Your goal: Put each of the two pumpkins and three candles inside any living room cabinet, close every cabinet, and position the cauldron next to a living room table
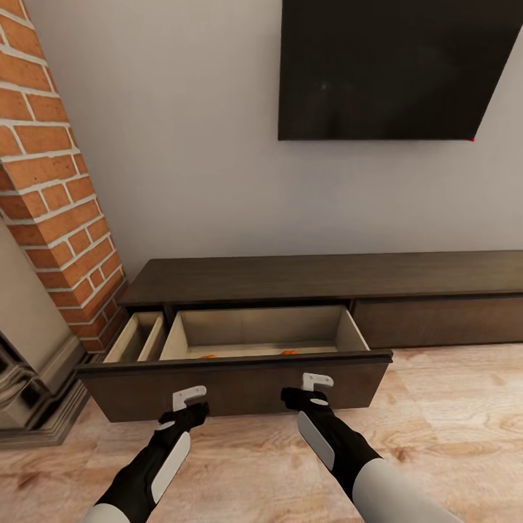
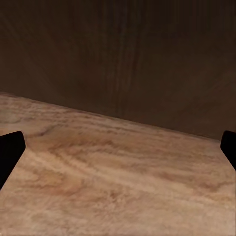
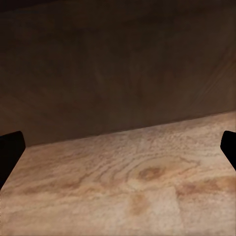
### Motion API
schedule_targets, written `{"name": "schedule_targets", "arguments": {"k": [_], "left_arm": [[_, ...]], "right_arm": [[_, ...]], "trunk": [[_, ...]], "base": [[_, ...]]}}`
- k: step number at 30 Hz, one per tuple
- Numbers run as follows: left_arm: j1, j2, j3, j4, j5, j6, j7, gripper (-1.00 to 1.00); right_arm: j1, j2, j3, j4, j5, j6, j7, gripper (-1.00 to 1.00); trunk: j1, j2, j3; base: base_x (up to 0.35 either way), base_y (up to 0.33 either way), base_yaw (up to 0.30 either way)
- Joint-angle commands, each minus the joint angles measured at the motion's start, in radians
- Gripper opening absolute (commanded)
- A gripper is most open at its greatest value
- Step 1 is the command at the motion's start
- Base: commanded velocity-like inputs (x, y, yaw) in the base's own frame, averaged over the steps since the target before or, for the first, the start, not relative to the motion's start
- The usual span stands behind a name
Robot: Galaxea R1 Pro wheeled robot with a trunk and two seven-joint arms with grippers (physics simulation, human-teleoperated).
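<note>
The long dark-brown cabinet stands against the wall with its wide drawer pulled out, showing a pale wood interior. Two orange slivers, the pumpkins, peek over the drawer front's rim from inside. The candles and the cauldron are out of view. My left gripper and right gripper are both open, close up against the dark drawer front just above the floor, with nothing between their fingers.
A narrower pale compartment stands open left of the wide drawer. A brick column and a grey-beige fireplace surround stand at the left. A black TV hangs on the wall. Wood floor stretches to the right.
</note>
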Motion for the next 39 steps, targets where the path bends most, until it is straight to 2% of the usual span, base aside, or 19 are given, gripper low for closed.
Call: {"name": "schedule_targets", "arguments": {"k": [1, 5, 8, 39], "left_arm": [[-0.001, -0.001, -0.010, 0.017, -0.005, -0.033, 0.007, 1.00], [-0.001, -0.006, -0.040, 0.054, -0.045, -0.115, 0.004, 1.00], [-0.001, -0.008, -0.050, 0.064, -0.057, -0.135, 0.004, 1.00], [-0.001, -0.005, -0.052, 0.071, -0.062, -0.142, 0.002, 1.00]], "right_arm": [[-0.001, -0.001, 0.005, -0.002, -0.006, 0.004, -0.008, 1.00], [-0.001, -0.001, 0.004, -0.002, -0.006, 0.004, -0.008, 1.00], [-0.001, -0.001, 0.004, -0.002, -0.006, 0.004, -0.008, 1.00], [-0.001, -0.001, 0.004, -0.002, -0.006, 0.004, -0.008, 1.00]], "trunk": [[0.000, 0.000, -0.001], [0.000, 0.000, -0.001], [0.000, 0.000, -0.001], [0.000, 0.000, -0.001]], "base": [[0.000, 0.000, 0.000], [0.000, 0.000, 0.000], [0.000, 0.000, 0.000], [0.081, 0.000, 0.000]]}}
